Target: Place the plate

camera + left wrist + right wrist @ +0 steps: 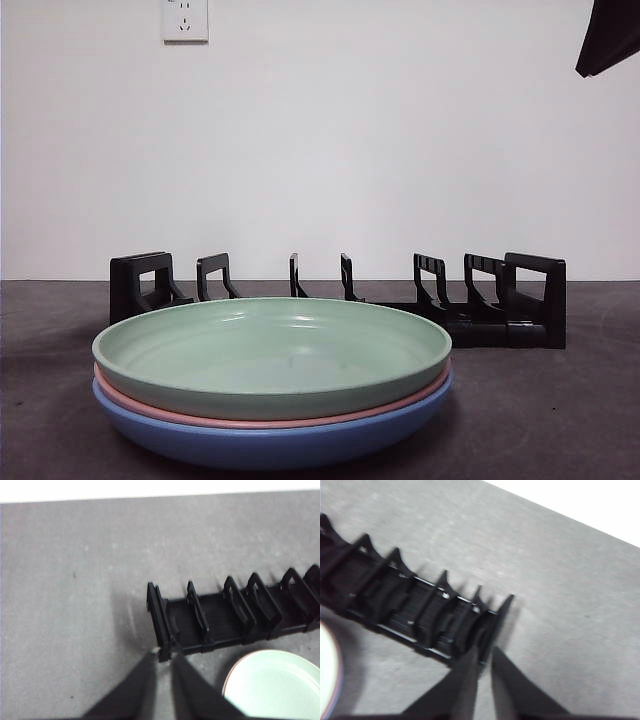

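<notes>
Plates stacked on grey table before white wall.

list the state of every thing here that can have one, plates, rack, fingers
green plate: top of the stack, lying flat, untouched
pink plate: middle of the stack, only its rim shows
blue plate: bottom of the stack, on the table
black rack: behind the stack, all slots bare
left gripper: fingers nearly together, holding nothing
right gripper: fingers nearly together, holding nothing
</notes>
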You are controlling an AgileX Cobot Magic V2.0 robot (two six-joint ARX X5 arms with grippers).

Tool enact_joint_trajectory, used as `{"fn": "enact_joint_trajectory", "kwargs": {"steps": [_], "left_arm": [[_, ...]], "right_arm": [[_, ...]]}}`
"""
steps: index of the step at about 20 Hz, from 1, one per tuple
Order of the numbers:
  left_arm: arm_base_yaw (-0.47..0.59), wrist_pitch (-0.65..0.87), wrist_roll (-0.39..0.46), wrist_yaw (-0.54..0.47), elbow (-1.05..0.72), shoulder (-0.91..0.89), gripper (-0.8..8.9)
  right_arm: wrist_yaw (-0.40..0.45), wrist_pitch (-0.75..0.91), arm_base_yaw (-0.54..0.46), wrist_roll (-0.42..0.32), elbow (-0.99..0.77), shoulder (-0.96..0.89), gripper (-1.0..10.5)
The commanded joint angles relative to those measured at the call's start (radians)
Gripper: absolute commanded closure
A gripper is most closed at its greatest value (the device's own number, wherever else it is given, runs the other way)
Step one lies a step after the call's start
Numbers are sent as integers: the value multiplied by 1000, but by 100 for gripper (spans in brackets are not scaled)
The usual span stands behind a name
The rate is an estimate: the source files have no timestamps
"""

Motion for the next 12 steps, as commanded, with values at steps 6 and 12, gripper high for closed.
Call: {"fn": "enact_joint_trajectory", "kwargs": {"steps": [6,12], "left_arm": [[-1,-18,2,2,15,-4,806],[99,453,102,-25,-334,-238,806]], "right_arm": [[4,35,4,19,11,0,929],[4,35,4,19,11,0,929]]}}
